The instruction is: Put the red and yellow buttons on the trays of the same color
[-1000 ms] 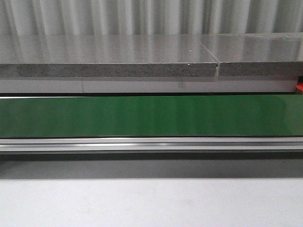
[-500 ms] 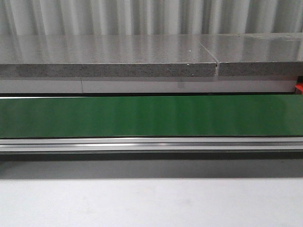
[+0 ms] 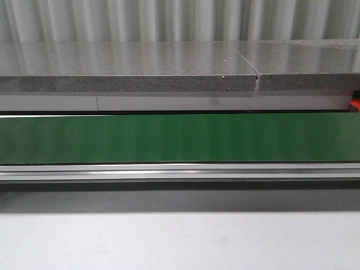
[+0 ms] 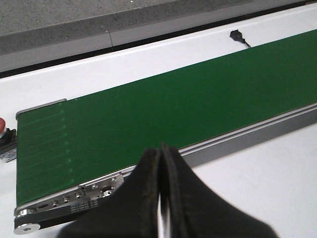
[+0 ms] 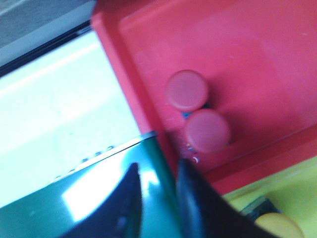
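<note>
Right wrist view shows two red buttons [image 5: 198, 111] in the red tray [image 5: 277, 44]; right gripper [image 5: 158, 191] slightly open, empty; left gripper [image 4: 161, 158] closed, empty; wait for a button on the green belt [image 3: 180, 138].

You have a plain dark green conveyor belt [image 3: 180, 138] edged by a silver rail [image 3: 180, 171], with a speckled grey slab [image 3: 129, 83] behind it. Two red buttons [image 5: 187, 90] sit in the red tray [image 5: 277, 59], beside a yellow tray [image 5: 292, 191] with one yellow button [image 5: 278, 225]. Both grippers' fingers [image 4: 148, 198] are black.
</note>
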